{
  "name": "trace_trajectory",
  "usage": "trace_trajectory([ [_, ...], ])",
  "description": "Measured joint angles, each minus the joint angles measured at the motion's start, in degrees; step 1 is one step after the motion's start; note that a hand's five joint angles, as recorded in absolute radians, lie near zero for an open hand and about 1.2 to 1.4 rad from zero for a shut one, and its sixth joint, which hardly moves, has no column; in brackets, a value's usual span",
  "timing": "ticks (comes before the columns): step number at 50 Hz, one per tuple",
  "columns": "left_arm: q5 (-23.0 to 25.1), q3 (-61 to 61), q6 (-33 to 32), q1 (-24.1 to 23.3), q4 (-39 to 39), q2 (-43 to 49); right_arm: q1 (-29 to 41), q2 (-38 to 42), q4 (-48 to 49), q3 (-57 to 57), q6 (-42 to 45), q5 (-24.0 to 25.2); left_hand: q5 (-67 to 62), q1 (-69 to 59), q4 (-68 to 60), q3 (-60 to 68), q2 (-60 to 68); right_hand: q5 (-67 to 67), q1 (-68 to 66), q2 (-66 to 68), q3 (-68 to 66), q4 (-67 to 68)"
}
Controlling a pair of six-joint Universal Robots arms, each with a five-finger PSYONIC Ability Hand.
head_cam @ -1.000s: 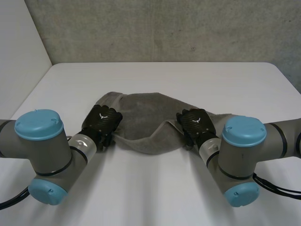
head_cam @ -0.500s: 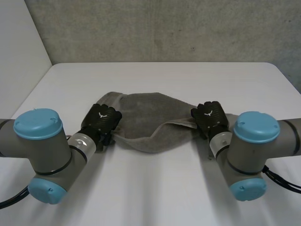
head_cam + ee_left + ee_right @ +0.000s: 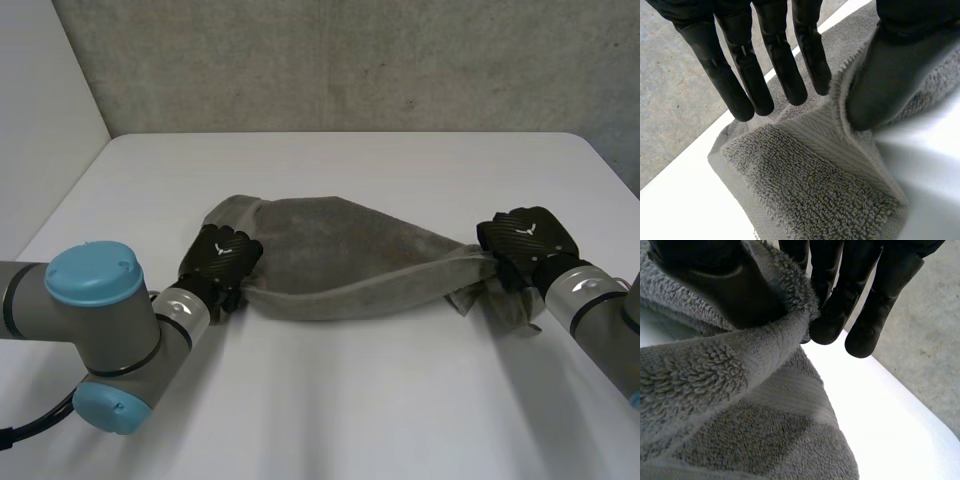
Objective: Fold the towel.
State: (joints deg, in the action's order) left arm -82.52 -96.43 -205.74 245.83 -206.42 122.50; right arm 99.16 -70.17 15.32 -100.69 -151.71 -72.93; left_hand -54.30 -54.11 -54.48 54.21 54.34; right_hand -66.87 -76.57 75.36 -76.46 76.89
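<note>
A grey towel (image 3: 340, 258) lies bunched and pulled out into a long band across the middle of the white table (image 3: 340, 400). My left hand (image 3: 222, 258) is at its left end. In the left wrist view the fingers (image 3: 780, 65) are straight, and the thumb presses a raised fold of the towel (image 3: 810, 185) towards them. My right hand (image 3: 525, 240) holds the right end. In the right wrist view its fingers (image 3: 840, 295) close against the thumb with the towel's edge (image 3: 740, 430) wrapped between them.
A grey concrete wall (image 3: 340, 60) rises behind the table's far edge. Bare white tabletop lies in front of the towel and behind it. My right hand is close to the table's right edge (image 3: 615, 190).
My right hand has closed on the towel's right end and pulled it to the right, drawing the sagging towel out long. My left hand stayed at the left end.
</note>
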Motion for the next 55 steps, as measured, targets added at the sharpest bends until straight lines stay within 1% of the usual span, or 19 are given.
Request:
trace_trajectory([
  [6,0.2,0.0,0.0,0.0,-0.5,0.9,-1.9,-0.2,-0.9,0.1,-0.2,0.7,11.6,10.8,10.9,-11.2,-10.9,0.0,0.0,0.0,0.0,0.0],
  [9,0.3,0.0,0.0,-0.1,-0.5,1.2,-2.1,-0.4,-1.1,0.3,-0.4,0.7,12.8,12.0,12.4,-12.5,-12.0,0.0,0.0,0.0,0.0,0.0],
  [10,0.4,0.0,0.0,-0.1,-0.5,1.3,-2.1,-0.6,-1.2,0.4,-0.6,0.7,9.4,9.3,9.4,-9.3,-9.2,0.0,0.0,0.0,0.0,0.0],
  [12,0.5,0.0,0.0,-0.2,-0.4,1.5,-2.1,-0.8,-1.3,0.4,-1.0,0.7,-0.1,-0.2,-0.4,0.4,0.0,0.0,0.0,0.0,0.0,0.0],
  [13,0.5,0.1,-0.1,-0.2,-0.4,1.6,-2.1,-0.8,-1.3,0.5,-1.1,0.7,-6.3,-6.7,-6.9,6.7,6.2,0.0,0.0,0.0,0.0,0.0],
  [15,0.5,0.6,-0.3,-0.2,-0.1,1.8,-2.0,-1.2,-1.4,0.6,-1.5,0.6,-24.6,-26.1,-26.4,26.0,25.5,0.0,0.0,0.0,0.0,0.0],
  [17,0.3,1.2,-0.5,0.0,0.1,1.7,-2.0,-2.2,-1.6,1.0,-1.8,0.6,-30.6,-29.6,-32.1,32.4,31.6,0.0,0.0,0.0,0.0,0.0],
  [21,0.0,2.1,-0.6,0.6,0.5,0.5,-1.9,-4.7,-2.7,1.9,-2.1,0.9,-30.8,-29.6,-32.7,34.1,32.0,0.0,0.0,0.0,0.0,0.0],
  [24,-0.2,2.6,-0.5,2.1,0.9,-2.8,-1.9,-8.0,-5.6,3.9,-2.3,2.1,-30.8,-29.5,-32.7,34.2,32.0,0.0,0.0,0.0,0.0,0.0],
  [27,-0.3,2.8,-0.1,4.1,1.3,-8.2,-1.9,-11.5,-11.0,7.2,-2.3,4.7,-30.8,-29.5,-32.7,34.2,32.0,0.0,0.0,0.0,0.0,0.0],
  [31,-0.3,3.1,0.8,5.9,1.9,-14.3,-1.9,-14.1,-17.7,11.5,-2.2,7.4,-30.8,-29.5,-32.7,34.3,32.2,0.0,0.0,0.0,0.0,0.0],
  [32,-0.2,3.7,1.4,6.3,2.4,-17.1,-2.0,-14.9,-22.3,14.8,-1.8,8.7,-30.8,-29.5,-32.7,34.3,32.2,0.0,-0.1,0.0,0.0,0.0],
  [35,0.0,5.0,2.4,6.8,3.7,-21.3,-2.3,-15.2,-29.0,19.7,-1.0,10.0,-30.8,-29.5,-32.7,34.3,32.2,0.0,-0.1,0.1,0.0,0.0],
  [39,0.6,9.4,3.3,7.1,9.3,-26.7,-4.0,-13.1,-42.8,30.0,4.5,11.2,-30.8,-29.5,-32.7,34.3,32.2,0.0,-0.1,0.1,0.0,0.0],
  [41,0.7,11.0,3.2,7.1,11.8,-27.3,-4.4,-11.9,-46.1,32.5,6.9,11.0,-30.8,-29.5,-32.7,34.3,32.2,0.0,-0.1,0.1,0.0,0.0],
  [44,0.9,14.2,2.3,7.3,17.2,-25.5,-4.1,-7.7,-51.5,36.8,12.8,9.7,-30.8,-29.5,-32.7,34.4,32.3,0.0,-0.1,0.1,-0.1,0.0],
  [48,0.8,17.6,-0.4,7.7,22.1,-19.2,-1.8,-1.8,-54.0,39.2,18.1,6.6,-30.8,-29.5,-32.7,34.4,32.8,-0.1,-0.1,0.1,-0.3,0.0],
  [55,0.0,22.0,-7.0,8.1,23.4,-7.8,3.8,8.6,-52.4,41.3,23.9,-0.3,-30.8,-29.5,-32.7,34.5,32.8,-0.4,-0.1,0.1,-0.3,0.0],
])
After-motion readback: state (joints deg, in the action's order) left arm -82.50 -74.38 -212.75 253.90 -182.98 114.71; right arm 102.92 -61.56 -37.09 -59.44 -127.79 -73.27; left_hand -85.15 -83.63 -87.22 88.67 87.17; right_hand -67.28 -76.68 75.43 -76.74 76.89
